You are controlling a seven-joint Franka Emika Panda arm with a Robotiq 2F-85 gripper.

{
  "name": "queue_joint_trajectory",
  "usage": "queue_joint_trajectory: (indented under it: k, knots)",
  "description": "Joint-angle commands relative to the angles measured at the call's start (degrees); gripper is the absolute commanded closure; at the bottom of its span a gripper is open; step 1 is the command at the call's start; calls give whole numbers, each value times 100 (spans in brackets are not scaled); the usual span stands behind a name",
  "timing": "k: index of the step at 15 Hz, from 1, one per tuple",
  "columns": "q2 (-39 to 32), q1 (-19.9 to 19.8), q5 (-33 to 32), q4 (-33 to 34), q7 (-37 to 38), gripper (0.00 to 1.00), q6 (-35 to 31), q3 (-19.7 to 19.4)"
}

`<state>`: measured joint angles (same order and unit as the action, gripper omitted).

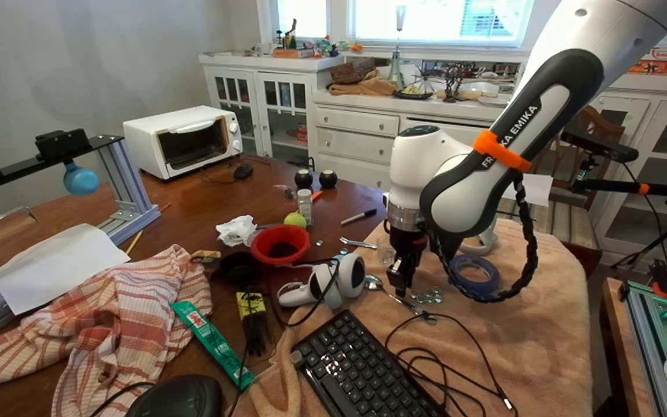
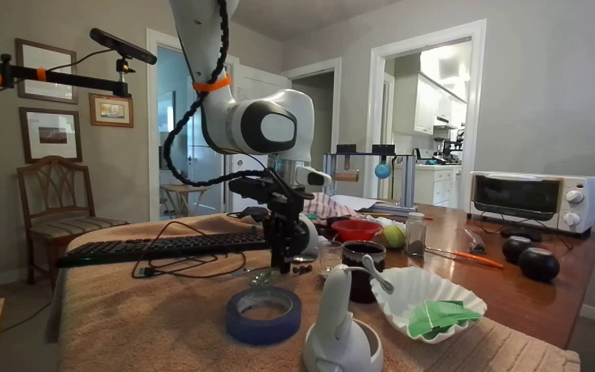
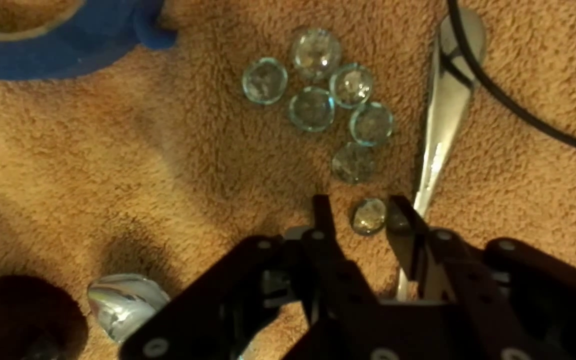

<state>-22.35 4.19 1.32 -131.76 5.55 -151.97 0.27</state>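
White cabinets (image 1: 356, 145) line the room, where a tan towel (image 1: 519, 336) covers part of a brown wooden surface (image 1: 351, 197). On the towel lies a clear glass bead (image 3: 369, 217), between the fingertips of the gripper (image 3: 360, 204). The jaws stand partly open and hold nothing: a gap shows on one side of the bead, while on the other a fingertip is so close that contact cannot be told. Six more glass beads (image 3: 311, 110) are clustered just beside it, and the handle of a spoon (image 3: 445, 115) runs past, a black cable (image 3: 518, 112) crossing its end. A roll of blue tape (image 2: 264, 323) lies near the beads. Farther out are a clear drinking glass (image 2: 330, 256), a dark mug (image 2: 362, 263), a white controller (image 1: 317, 284) and a black keyboard (image 1: 362, 370). Beyond these stand a red bowl (image 1: 264, 249) with a tennis ball (image 1: 295, 220) beside it and, well apart, a white toaster oven (image 1: 142, 145).
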Motion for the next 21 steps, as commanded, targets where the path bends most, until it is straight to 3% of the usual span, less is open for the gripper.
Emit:
queue_joint_trajectory:
  k: [1, 9, 10, 21]
  knots:
    - [-119, 73, -112, 34, 127, 66, -150, -26]
    - [-190, 144, -230, 44, 149, 80, -235, -71]
    - [-190, 147, -239, 44, 151, 95, -251, -74]
    - [282, 54, -85, 309, 661, 95, -138, -226]
